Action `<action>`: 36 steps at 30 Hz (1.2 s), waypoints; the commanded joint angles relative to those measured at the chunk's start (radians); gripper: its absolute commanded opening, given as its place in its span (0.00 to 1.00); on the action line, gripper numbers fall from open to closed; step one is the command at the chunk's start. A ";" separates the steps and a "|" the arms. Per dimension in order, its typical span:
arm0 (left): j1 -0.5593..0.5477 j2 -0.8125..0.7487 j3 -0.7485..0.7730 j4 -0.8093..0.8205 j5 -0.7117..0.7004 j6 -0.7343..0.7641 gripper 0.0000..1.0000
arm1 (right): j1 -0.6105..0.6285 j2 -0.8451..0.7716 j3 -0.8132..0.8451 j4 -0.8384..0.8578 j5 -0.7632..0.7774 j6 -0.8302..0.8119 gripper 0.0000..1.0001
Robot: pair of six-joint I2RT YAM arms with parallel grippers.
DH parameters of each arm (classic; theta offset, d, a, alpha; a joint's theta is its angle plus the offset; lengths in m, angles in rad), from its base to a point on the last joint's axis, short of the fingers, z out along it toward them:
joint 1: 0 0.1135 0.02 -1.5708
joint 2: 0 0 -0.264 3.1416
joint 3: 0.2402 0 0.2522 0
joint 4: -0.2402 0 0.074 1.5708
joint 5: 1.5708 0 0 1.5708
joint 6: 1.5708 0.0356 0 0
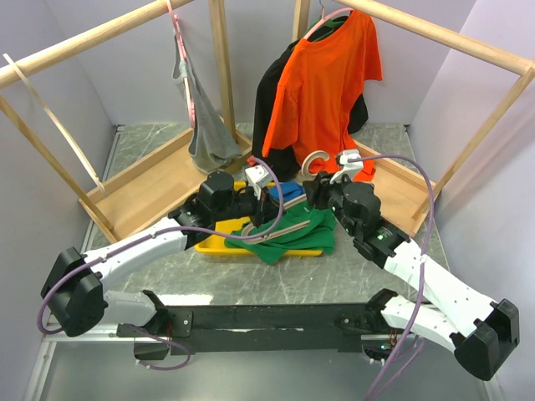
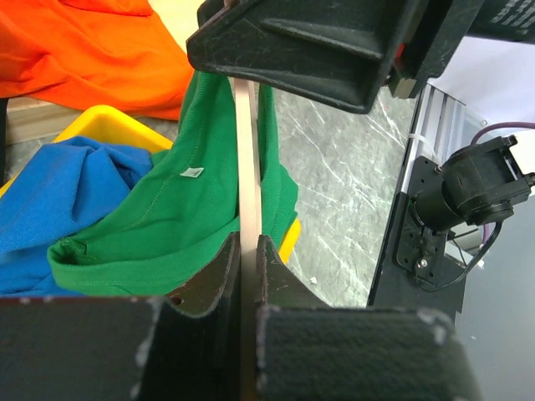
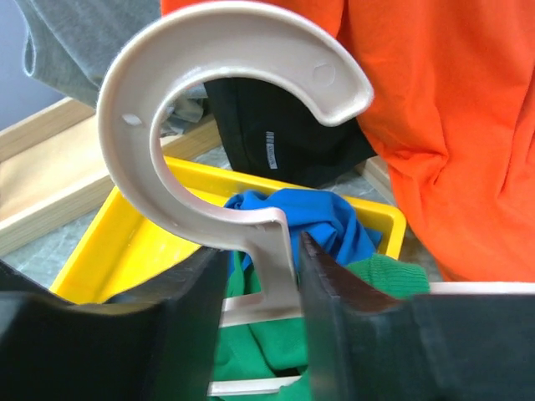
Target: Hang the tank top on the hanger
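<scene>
Left wrist: tank top label unreadable

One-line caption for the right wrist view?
Right pincer closes on the hanger below its hook, green tank top and yellow bin beneath.

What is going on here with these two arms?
The left arm holds the pale curved hanger above the yellow plastic tray. The right tool is closing on its neck below the hook; the left tool is shut on one thin arm. The bright green fabric tank top drapes around that arm, not yet hung straight.
</scene>
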 commanded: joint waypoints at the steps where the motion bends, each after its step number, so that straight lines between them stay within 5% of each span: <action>1: -0.011 -0.032 0.060 0.037 0.032 -0.014 0.09 | 0.005 -0.002 -0.008 0.067 0.043 -0.009 0.39; 8: -0.012 -0.036 0.072 0.014 -0.061 -0.063 0.27 | 0.012 -0.025 -0.028 0.091 0.049 -0.015 0.01; 14: -0.012 -0.017 0.079 0.007 -0.158 -0.142 0.49 | 0.038 -0.034 -0.042 0.102 0.081 -0.031 0.00; 17: -0.012 -0.017 0.103 -0.050 -0.281 -0.192 0.51 | 0.055 -0.040 -0.045 0.096 0.115 -0.041 0.00; 18: -0.012 -0.023 0.111 -0.062 -0.363 -0.233 0.60 | 0.064 -0.043 -0.047 0.090 0.118 -0.041 0.00; 20: -0.011 -0.032 0.117 -0.111 -0.431 -0.280 0.63 | 0.074 -0.045 -0.044 0.081 0.127 -0.040 0.00; 25: -0.007 -0.054 0.112 -0.196 -0.652 -0.416 0.67 | 0.104 -0.040 -0.045 0.054 0.178 -0.044 0.00; 29: 0.041 -0.011 0.131 -0.291 -0.718 -0.505 0.59 | 0.117 -0.043 -0.045 0.044 0.190 -0.043 0.00; 36: 0.201 0.131 0.128 -0.229 -0.431 -0.536 0.48 | 0.132 -0.045 -0.047 0.042 0.204 -0.049 0.00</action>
